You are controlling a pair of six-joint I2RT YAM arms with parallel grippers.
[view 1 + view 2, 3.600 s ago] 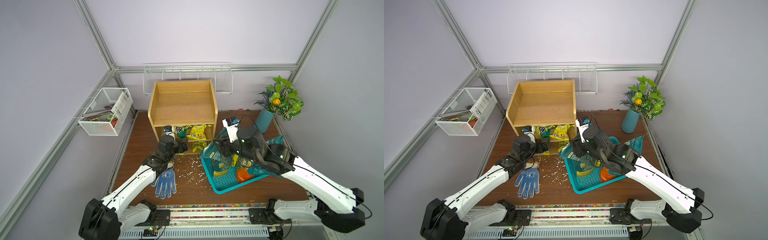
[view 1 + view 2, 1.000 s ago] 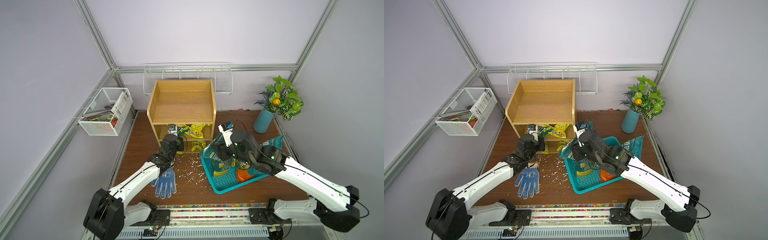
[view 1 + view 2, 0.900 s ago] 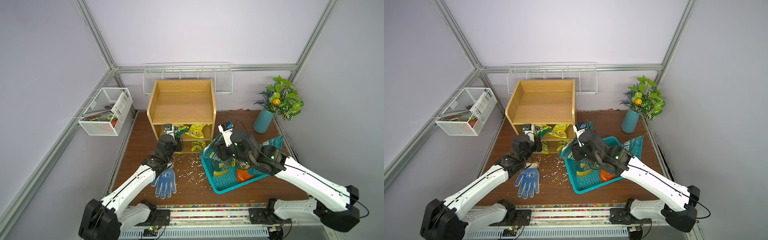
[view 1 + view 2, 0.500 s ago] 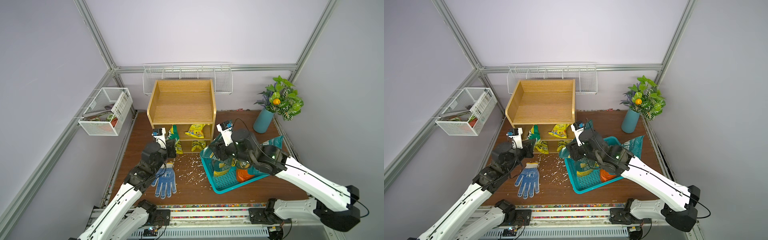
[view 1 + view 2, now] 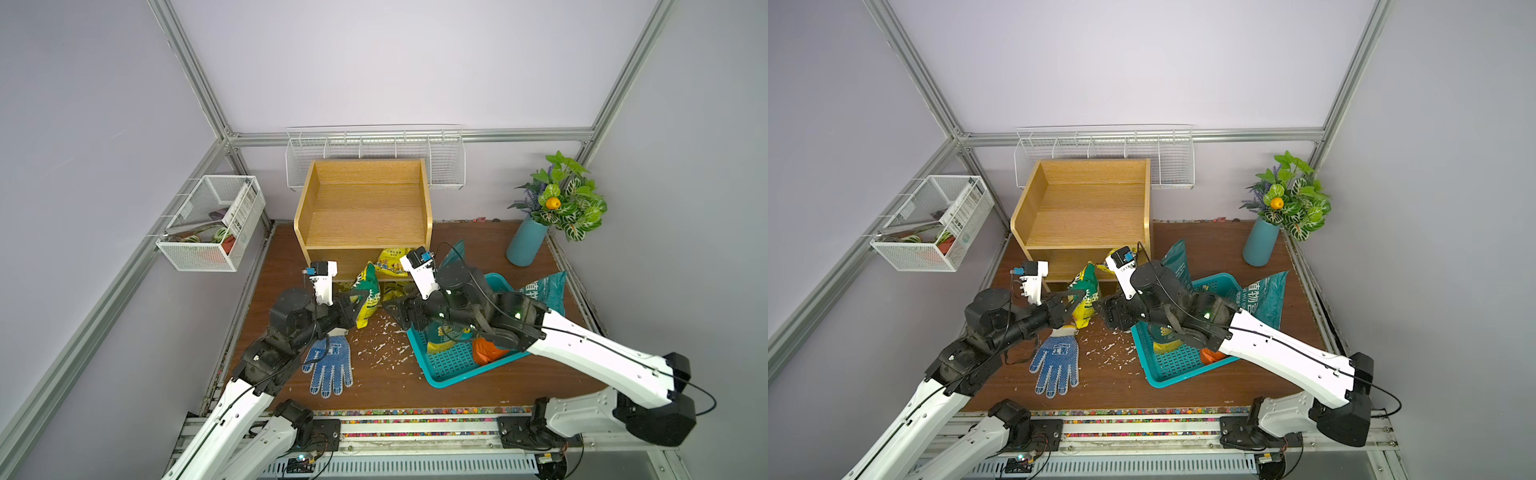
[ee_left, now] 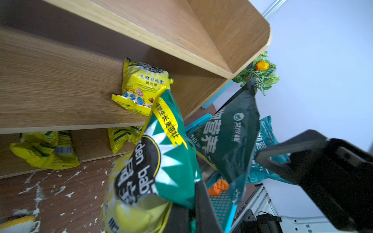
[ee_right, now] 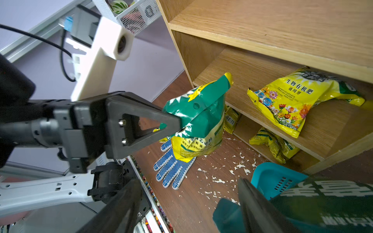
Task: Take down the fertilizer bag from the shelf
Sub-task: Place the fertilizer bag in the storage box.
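left gripper (image 5: 352, 308): jaws clamped on green upper part of the fertilizer bag (image 5: 367, 300) | bag: centre of frame, outside the shelf (image 5: 362, 210), before its open front, lower end over blue glove (image 5: 328, 365) | right gripper (image 7: 187, 181): jaws apart, just right of bag

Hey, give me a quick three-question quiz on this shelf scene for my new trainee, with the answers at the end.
1. True or false: the left gripper has its jaws shut on the green-and-yellow bag.
2. What lies on the middle board of the shelf? A) a yellow bag B) a watering can C) a hammer
3. Fill in: the right gripper has its jaws ____.
Key: 1 true; 2 A; 3 open.
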